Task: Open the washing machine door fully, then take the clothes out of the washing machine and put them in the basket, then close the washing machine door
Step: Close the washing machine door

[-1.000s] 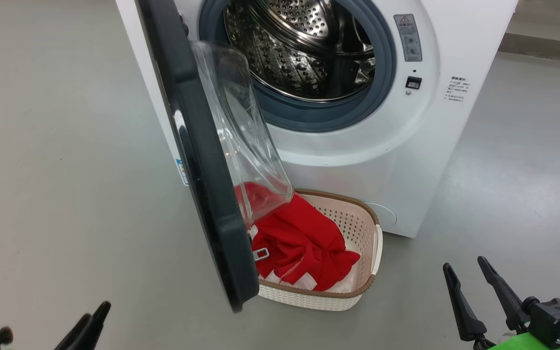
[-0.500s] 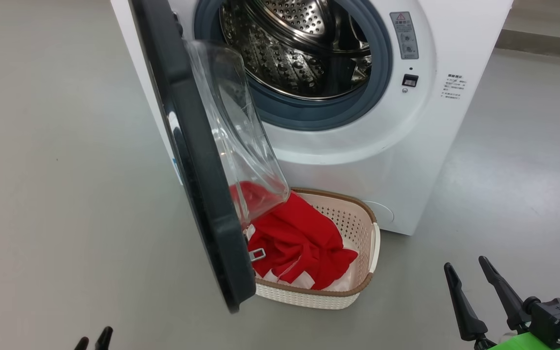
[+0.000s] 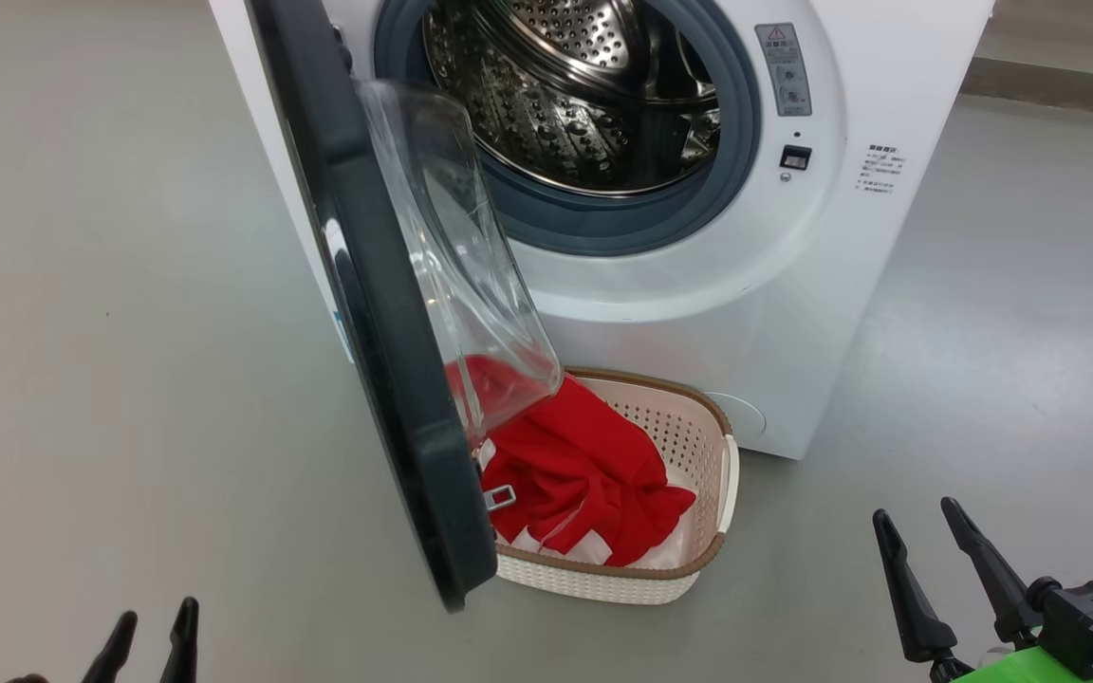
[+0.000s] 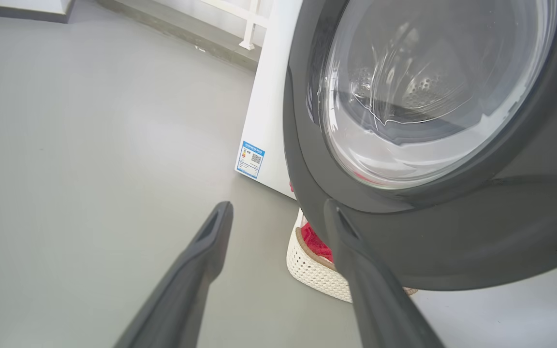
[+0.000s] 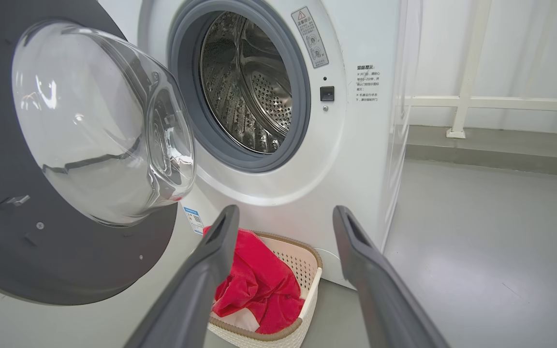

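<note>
The white washing machine (image 3: 774, 285) stands with its steel drum (image 3: 584, 95) bare. Its black-rimmed door (image 3: 385, 360) with the clear glass bowl (image 3: 461, 285) stands swung out at about a right angle. The red clothes (image 3: 575, 474) lie in the cream basket (image 3: 698, 455) on the floor under the door. My left gripper (image 3: 150, 637) is open at the lower left, apart from the door's outer face (image 4: 452, 232). My right gripper (image 3: 926, 541) is open at the lower right, empty, facing the washing machine (image 5: 346, 159), the clothes (image 5: 259, 285) and the basket (image 5: 307, 266).
Grey floor (image 3: 110, 332) spreads to the left and right of the machine. A raised kerb (image 5: 491, 145) and a white railing (image 5: 467, 72) run behind on the right. A blue label (image 4: 250, 159) marks the machine's lower side.
The left gripper dipped low in the head view, and its tips have come up again further left. The camera shifted slightly. Door, clothes and right gripper are unchanged.
</note>
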{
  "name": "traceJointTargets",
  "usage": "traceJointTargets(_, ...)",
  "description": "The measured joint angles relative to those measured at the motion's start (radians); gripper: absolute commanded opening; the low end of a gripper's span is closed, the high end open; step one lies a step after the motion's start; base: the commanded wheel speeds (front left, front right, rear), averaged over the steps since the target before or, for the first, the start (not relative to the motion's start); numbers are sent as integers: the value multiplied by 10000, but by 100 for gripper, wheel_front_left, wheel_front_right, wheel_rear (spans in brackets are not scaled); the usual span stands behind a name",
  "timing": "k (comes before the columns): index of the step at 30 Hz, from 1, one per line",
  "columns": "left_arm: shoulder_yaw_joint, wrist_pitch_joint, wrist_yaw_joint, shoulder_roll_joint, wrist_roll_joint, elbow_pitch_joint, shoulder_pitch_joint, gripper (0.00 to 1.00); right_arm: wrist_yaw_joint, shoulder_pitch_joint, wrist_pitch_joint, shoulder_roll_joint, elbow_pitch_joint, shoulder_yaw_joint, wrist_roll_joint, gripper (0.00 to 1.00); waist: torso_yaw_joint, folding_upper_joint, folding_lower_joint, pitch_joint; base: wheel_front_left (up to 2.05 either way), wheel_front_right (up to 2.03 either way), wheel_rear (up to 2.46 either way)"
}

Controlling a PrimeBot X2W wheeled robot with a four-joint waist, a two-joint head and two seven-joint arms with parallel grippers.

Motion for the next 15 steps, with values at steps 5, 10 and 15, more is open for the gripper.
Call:
traceJointTargets(5, 1168, 0, 2, -861, 2098, -832, 377, 100, 0, 1, 0, 36, -27, -61, 0, 100, -39, 0, 0, -43, 0, 0, 0)
traceJointTargets(10, 1925, 0, 0, -1392, 3522, -1530, 646, 100, 0, 1, 0, 77, -48, -119, 0, 100, -59, 0, 0, -79, 0, 0, 0)
traceJointTargets(15, 2316, 0, -4, -1831, 4941, -2297, 849, 100, 0, 3, 0, 102, -67, -132, 0, 100, -81, 0, 0, -113, 0, 0, 0)
